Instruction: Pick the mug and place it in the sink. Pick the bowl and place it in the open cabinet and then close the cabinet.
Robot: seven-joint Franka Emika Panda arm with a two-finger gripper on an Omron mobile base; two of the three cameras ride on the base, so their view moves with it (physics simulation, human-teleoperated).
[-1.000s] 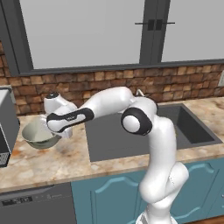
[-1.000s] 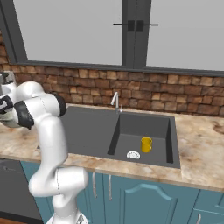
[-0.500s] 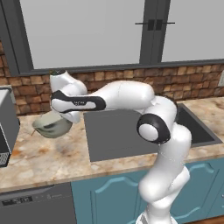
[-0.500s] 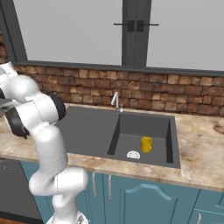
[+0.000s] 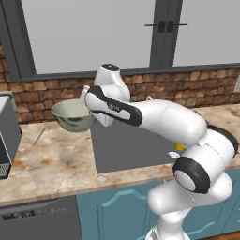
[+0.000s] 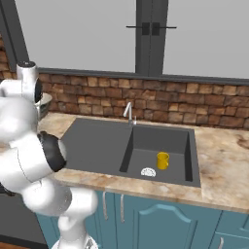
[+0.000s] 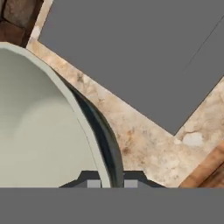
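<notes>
Pale grey-green outside and cream within, the wide round bowl (image 5: 72,116) hung in the air above the beige marbled stone counter (image 5: 47,161), off the left edge of the large dark grey sink (image 6: 131,146) and in front of the brick wall (image 6: 194,102). The two-finger gripper (image 7: 106,183) of the white arm had it by the rim: in the hand view one small dark fingertip sat inside the bowl and the other outside, the rim's thin wall pinched between them. Held by one edge like that, the bowl rode close to level, its opening upward, probably because a rim pinch was the only hold such narrow fingers could get on something so wide. That grip looked liable to let the bowl swing or slip if the arm turned sharply.

Down in the deeper right-hand basin of the sink, a small yellow mug (image 6: 163,160) stood upright just beside the white round drain (image 6: 148,171), so the first half of the task appeared finished. The bowl was lifted well clear of the counter, presumably for the carry toward the tall cabinet, which remained to be filled and shut.
</notes>
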